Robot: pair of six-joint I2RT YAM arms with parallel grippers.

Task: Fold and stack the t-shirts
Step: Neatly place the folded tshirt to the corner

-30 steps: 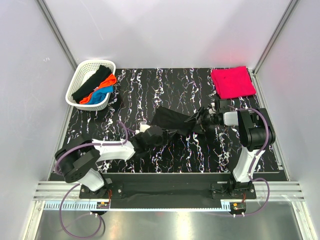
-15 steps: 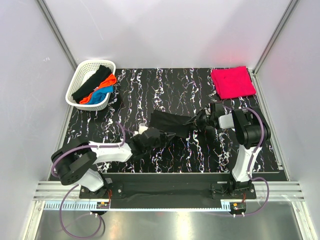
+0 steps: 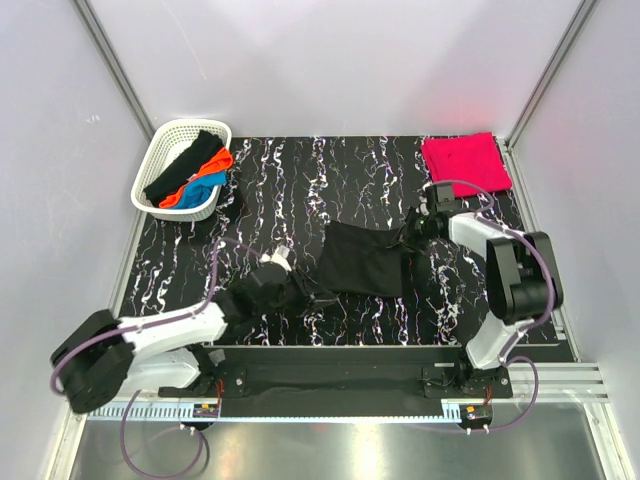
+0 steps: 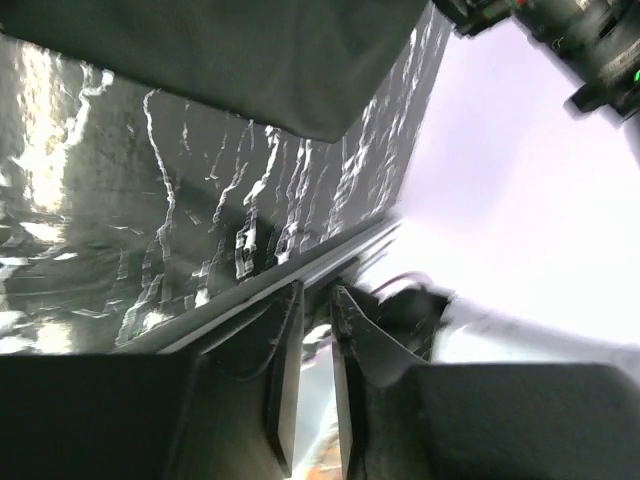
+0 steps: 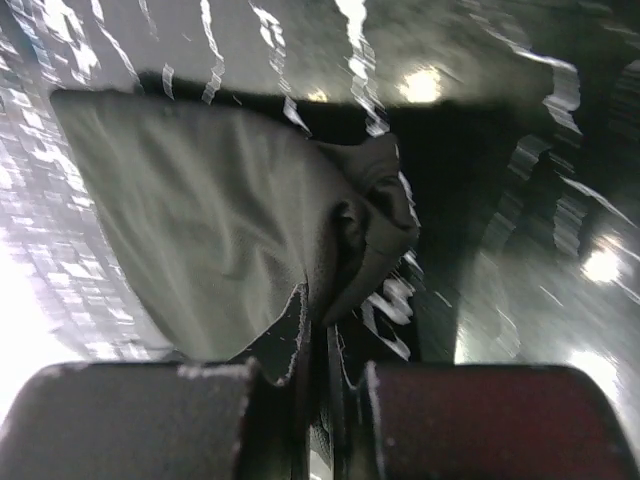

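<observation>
Black shirt (image 3: pixel 362 262): lies loosely spread and wrinkled on the middle of the table (image 3: pixel 300 170), between the two arms, with its right end gathered into a bunch.
Right gripper (image 5: pixel 318 350): at the right end of the black shirt, jaws clenched on a bunched fold of the cloth, which is pinched between the fingers in the wrist view.
Left gripper (image 4: pixel 312 295): low over the table at the near-left end of the black shirt; jaws drawn almost together, only a thin slit between them. No cloth shows in the slit, and the shirt's edge lies beyond the fingertips.
Pink shirt (image 3: pixel 466 165): folded into a neat rectangle, flat in the far right corner of the table, just beyond the right arm.
Basket (image 3: pixel 165 150): white lattice plastic, in the far left corner.
Basket contents: a black shirt (image 3: pixel 185 165) draped across it, with an orange shirt (image 3: pixel 212 164) and a blue shirt (image 3: pixel 205 184) bundled beside it, all unfolded.
</observation>
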